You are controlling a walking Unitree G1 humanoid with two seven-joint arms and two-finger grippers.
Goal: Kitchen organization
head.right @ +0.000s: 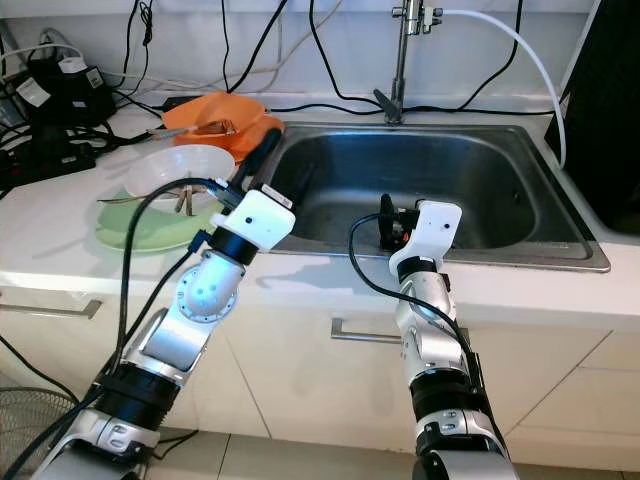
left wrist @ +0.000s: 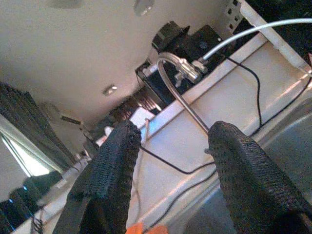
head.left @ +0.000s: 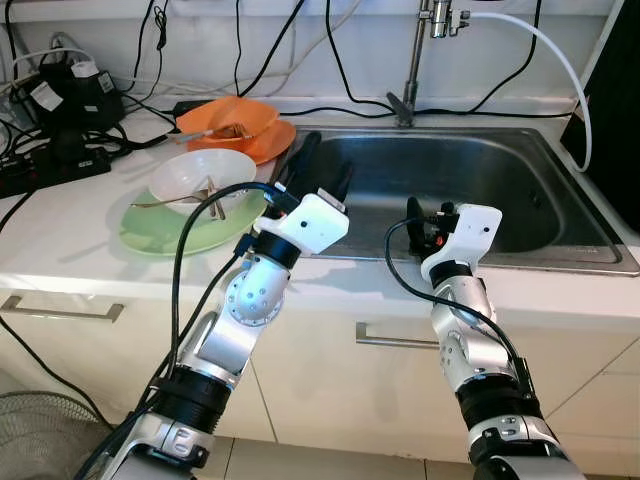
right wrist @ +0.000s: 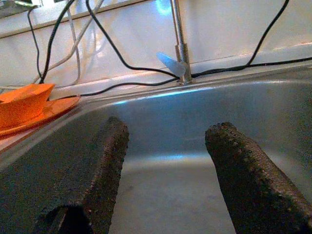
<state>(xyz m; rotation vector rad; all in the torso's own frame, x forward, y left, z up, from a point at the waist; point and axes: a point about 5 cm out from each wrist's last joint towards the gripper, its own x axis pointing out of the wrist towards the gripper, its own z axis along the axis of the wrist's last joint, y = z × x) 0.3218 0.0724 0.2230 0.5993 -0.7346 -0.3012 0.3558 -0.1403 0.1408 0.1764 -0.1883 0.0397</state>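
A steel sink (head.left: 480,180) is set in the white counter. To its left an orange bowl (head.left: 230,118) sits on an orange plate (head.left: 272,142). In front of them a white bowl (head.left: 200,172) holding utensils rests on a green plate (head.left: 160,235). My left gripper (head.left: 322,168) is raised over the sink's left rim, beside the plates, open and empty, its fingers (left wrist: 117,161) pointing toward the faucet (left wrist: 175,83). My right gripper (head.left: 428,222) hovers at the sink's front edge, open and empty, its fingers (right wrist: 102,165) pointing into the basin.
The faucet (head.left: 415,60) stands at the sink's back with a white hose (head.left: 560,60). Black cables, chargers and a power strip (head.left: 50,165) crowd the counter's back left. Cabinet handles (head.left: 60,312) lie below the counter. A fan (head.left: 30,440) stands on the floor at the left.
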